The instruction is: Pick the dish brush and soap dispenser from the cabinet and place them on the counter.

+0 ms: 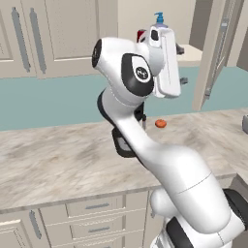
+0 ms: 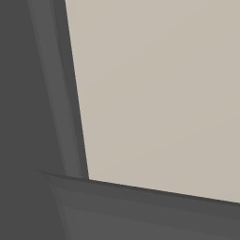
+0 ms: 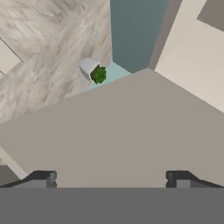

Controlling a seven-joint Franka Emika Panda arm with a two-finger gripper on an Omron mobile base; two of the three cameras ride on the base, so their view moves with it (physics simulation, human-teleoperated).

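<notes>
So the gripper is spread wide with nothing in it, hovering up by the open cabinet and looking down past its underside at the counter. The soap dispenser sits on the shelf just behind the hand, so I'd guess it needs to level out and reach inward; can't make out the dish brush.

The soap dispenser showed just its blue pump top above the arm's white hand; its body was hidden. The red can beside it was mostly covered too. The dish brush could not be made out. In the hand view, the potted plant was in full view just above a beige panel, and the fingers were cut by the lower band.
</notes>
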